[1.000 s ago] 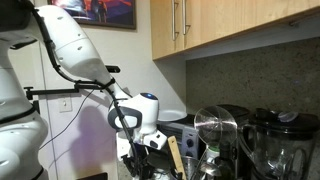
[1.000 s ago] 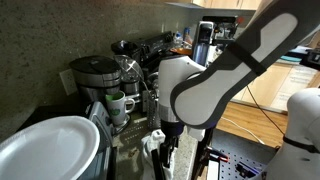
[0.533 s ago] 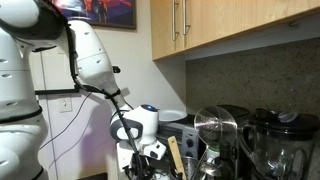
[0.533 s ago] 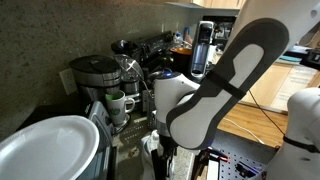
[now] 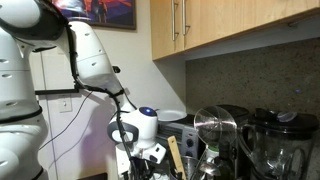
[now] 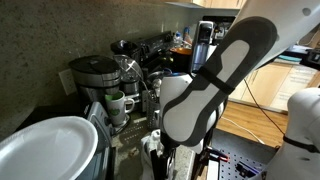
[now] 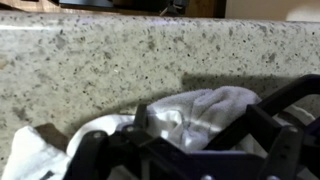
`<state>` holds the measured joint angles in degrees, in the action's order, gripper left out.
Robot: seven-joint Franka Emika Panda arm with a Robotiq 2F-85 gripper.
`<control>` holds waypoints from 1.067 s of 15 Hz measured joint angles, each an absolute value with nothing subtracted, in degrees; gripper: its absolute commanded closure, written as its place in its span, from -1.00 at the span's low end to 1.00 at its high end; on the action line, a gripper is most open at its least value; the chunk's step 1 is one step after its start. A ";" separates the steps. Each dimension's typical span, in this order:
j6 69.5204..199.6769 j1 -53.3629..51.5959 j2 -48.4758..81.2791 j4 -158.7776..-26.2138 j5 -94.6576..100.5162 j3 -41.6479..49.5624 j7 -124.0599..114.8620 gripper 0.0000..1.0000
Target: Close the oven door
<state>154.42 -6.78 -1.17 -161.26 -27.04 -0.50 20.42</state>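
Note:
My gripper (image 5: 141,158) hangs low at the counter's front, left of the blender jars; the white arm hides most of it in an exterior view (image 6: 168,158). In the wrist view its black fingers (image 7: 190,160) stand spread apart over a crumpled white cloth (image 7: 190,110) that lies against a speckled stone counter edge (image 7: 120,55). A silver-topped, dark-fronted box (image 5: 178,124) just behind the gripper may be the oven. I cannot make out the oven door in any view.
Clear blender jars (image 5: 215,135) and a dark one (image 5: 280,140) stand right of the gripper. Wooden cabinets (image 5: 230,25) hang above. A white plate (image 6: 45,150), a black coffee machine (image 6: 95,75) and a white mug (image 6: 118,103) line the counter.
The wrist has shifted a little down. In the last half second it has barely moved.

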 measured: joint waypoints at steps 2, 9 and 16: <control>154.42 -6.78 -2.32 -161.52 -33.63 -0.77 26.38 -1.00; 152.77 -6.89 -13.51 -161.64 -52.11 -1.53 40.58 -1.00; 154.45 -6.95 -22.87 -158.75 -62.65 -10.21 41.06 -1.00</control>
<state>154.45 -6.95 -22.87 -158.75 -62.65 -10.21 41.06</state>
